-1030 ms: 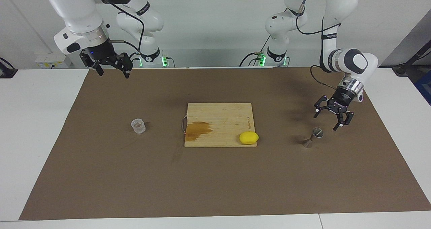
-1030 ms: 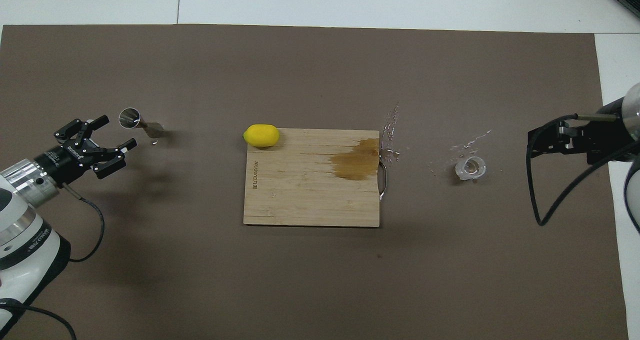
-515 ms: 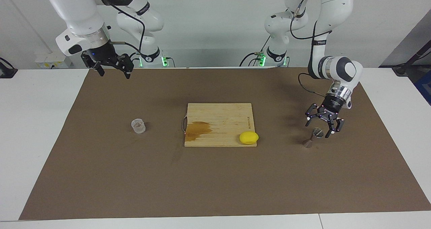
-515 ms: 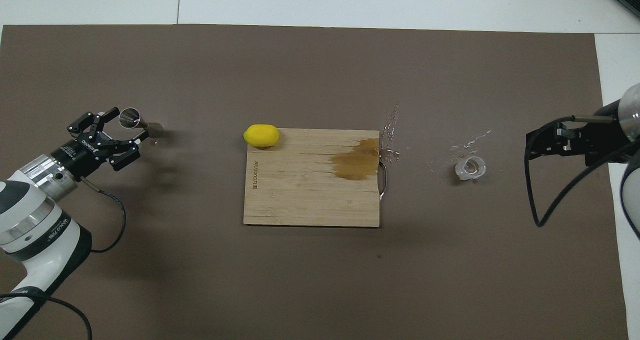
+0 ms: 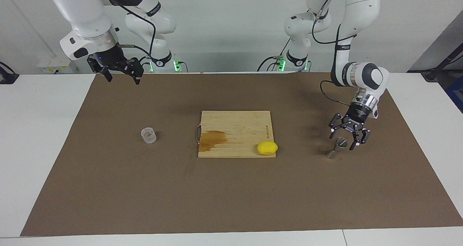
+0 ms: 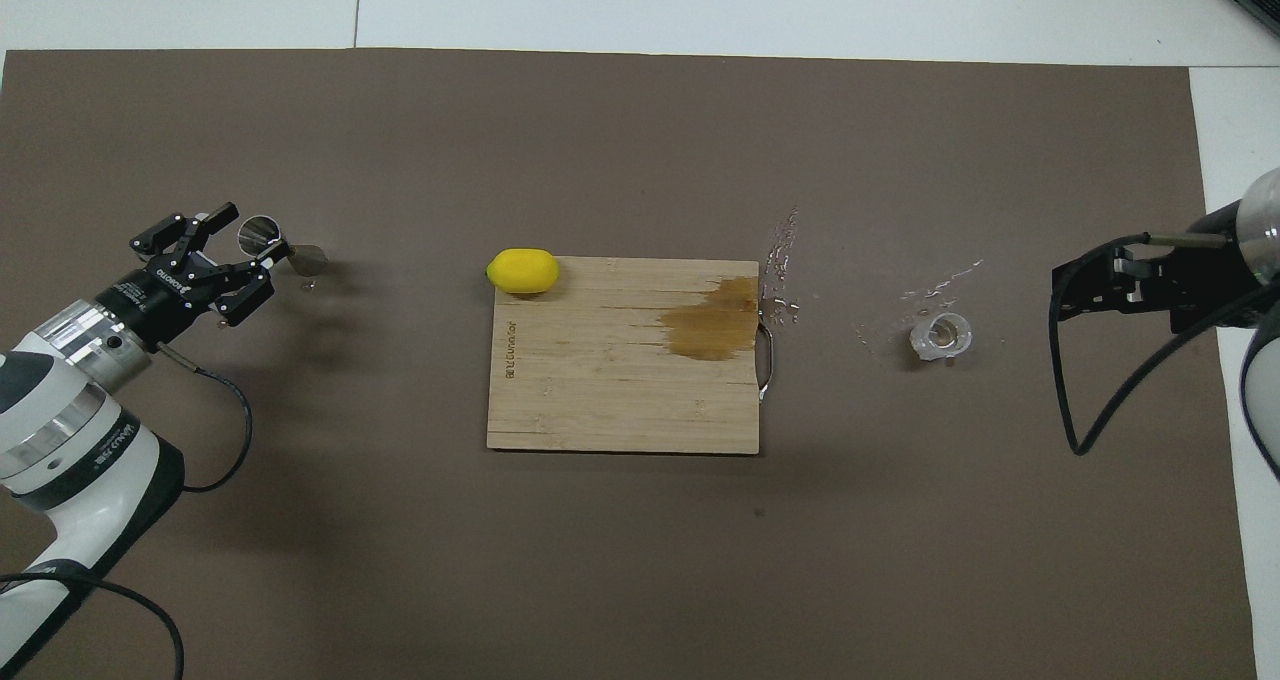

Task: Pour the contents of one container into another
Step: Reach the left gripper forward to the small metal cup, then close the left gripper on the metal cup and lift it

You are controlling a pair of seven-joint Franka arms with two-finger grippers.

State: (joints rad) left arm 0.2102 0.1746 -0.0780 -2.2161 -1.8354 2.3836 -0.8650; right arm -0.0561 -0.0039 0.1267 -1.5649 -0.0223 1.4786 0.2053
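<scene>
bench: white bench (image 5: 43,148) under a brown mat (image 5: 231,199), pale wall at the robots' end; a wooden cutting board (image 5: 235,130) in the middle carries a dark wet stain and a yellow lemon (image 5: 267,148) at the corner toward the left arm's end
jigger: the small metal jigger (image 5: 336,147) stands upright on the mat at the left arm's end, its open mouth turned up
glass cup: the clear glass cup (image 5: 148,135) stands upright on the mat toward the right arm's end, well apart from the jigger; droplets glint on the mat around it in the overhead view
left claw: the left claw (image 5: 344,136) has come in level from beside the jigger to sit right at its upper cone; its fingers have narrowed over the last second yet are still spread, one on each side of the cone, with no grip visible
right claw: the right claw (image 5: 121,71) waits spread wide, high over the mat's edge by its base, holding nothing
meaning: judged from this, the step in hand is grasping the upright jigger to pick it up
risk: a round metal cone lying down could roll or squirt out as the fingers close
</scene>
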